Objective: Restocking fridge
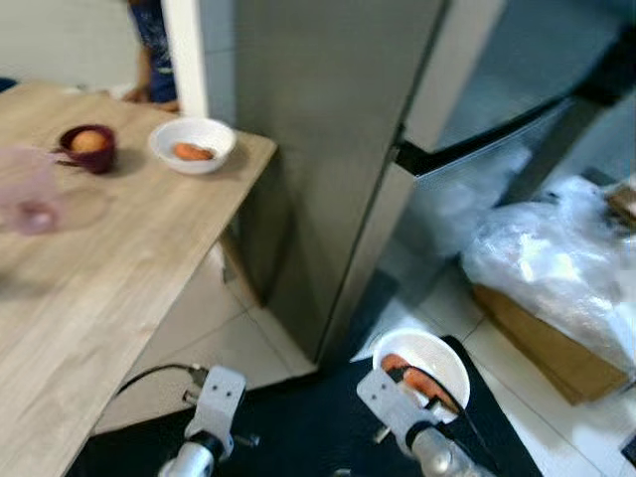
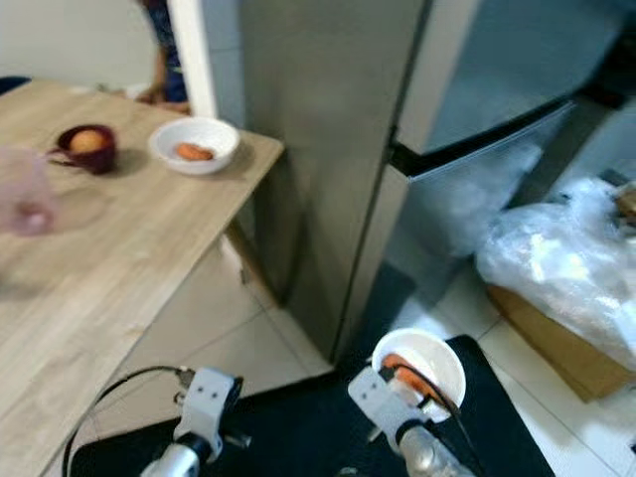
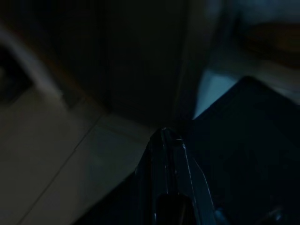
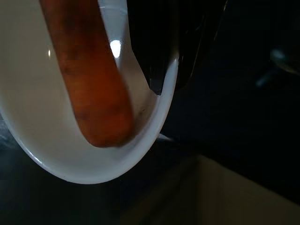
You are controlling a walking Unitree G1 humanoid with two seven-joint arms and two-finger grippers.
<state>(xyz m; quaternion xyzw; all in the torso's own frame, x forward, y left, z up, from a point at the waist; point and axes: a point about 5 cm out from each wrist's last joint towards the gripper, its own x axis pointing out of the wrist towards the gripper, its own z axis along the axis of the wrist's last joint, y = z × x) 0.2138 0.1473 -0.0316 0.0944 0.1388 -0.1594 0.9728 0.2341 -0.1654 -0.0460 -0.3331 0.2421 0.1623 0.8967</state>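
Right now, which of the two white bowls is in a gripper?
The white bowl with the carrot, low by the fridge, clamped at its rim by the right gripper. The other white bowl sits on the wooden table.

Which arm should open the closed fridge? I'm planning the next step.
Probably left: the left end effector carries nothing, fingers together, while the right end effector grips a white bowl holding a carrot near the fridge.

Right pincer [image 1: 437,396] clamped, arm raised forward; left pincer [image 3: 165,140] low — seemingly closed.
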